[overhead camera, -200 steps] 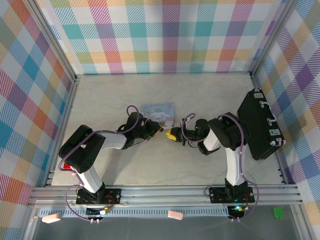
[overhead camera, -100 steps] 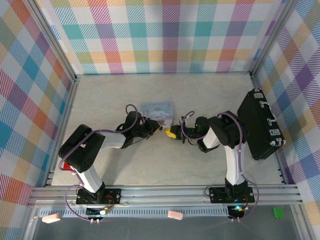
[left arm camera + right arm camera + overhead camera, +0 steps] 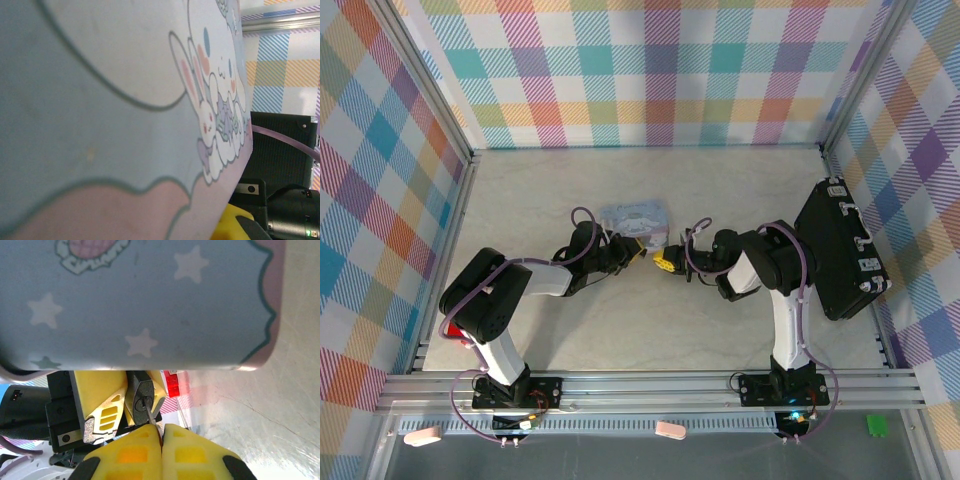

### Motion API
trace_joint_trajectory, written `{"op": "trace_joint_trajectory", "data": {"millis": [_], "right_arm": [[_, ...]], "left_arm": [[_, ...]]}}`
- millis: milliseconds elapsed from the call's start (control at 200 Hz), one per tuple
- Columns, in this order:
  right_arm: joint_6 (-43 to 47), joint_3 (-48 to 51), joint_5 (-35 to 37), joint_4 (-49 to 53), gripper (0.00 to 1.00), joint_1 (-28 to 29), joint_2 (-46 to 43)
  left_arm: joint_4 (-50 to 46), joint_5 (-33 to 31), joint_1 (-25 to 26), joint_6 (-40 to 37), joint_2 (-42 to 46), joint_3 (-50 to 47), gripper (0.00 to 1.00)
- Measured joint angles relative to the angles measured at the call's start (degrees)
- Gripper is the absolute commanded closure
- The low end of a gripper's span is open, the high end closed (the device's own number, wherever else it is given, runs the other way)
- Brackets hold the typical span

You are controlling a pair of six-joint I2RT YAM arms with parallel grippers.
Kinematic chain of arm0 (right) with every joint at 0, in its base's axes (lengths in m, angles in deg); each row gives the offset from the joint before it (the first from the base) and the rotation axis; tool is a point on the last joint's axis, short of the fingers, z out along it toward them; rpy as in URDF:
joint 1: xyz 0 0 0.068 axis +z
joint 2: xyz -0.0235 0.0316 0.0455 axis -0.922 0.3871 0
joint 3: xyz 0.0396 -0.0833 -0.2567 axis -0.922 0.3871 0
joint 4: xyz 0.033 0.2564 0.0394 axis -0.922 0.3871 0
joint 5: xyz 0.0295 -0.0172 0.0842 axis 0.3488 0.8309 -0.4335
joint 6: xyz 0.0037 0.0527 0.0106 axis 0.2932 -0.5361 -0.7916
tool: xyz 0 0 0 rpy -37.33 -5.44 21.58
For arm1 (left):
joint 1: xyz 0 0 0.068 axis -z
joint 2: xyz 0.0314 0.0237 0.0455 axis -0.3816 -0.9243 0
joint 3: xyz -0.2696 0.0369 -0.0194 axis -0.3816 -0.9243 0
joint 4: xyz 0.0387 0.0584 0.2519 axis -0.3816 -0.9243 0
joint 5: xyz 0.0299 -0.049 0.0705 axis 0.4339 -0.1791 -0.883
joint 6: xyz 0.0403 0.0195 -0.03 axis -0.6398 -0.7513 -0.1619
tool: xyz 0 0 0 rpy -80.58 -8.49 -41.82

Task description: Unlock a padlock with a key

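Between the pressed-together yellow fingertips (image 3: 135, 455) of my right gripper (image 3: 162, 432) sits the key (image 3: 151, 416), a thin dark sliver pointing up at the keyhole of the padlock (image 3: 145, 399). Just past it, my left gripper (image 3: 129, 392) is closed on that padlock's small dark body, with a yellow pad on either side. Beyond them hangs the pastel-blue tin (image 3: 150, 305), printed with white stars and a pink scalloped border; its other face shows cartoon rabbits (image 3: 210, 115). Farthest off, at my right, lies a black case (image 3: 840, 250).
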Motion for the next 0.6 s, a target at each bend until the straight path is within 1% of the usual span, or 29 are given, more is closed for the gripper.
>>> {"op": "trace_joint_trajectory", "data": {"millis": [340,600], "right_arm": [[-1.5,-1.2,1.9,0.0,1.0,0.4,0.0],[-3.3,-3.6,1.1,0.1,1.0,-0.3,0.0]], "left_arm": [[4.6,-1.9,0.1,5.9,-1.6,0.2,0.99],[6.3,-3.6,0.1,7.8,-1.6,0.8,1.0]]}}
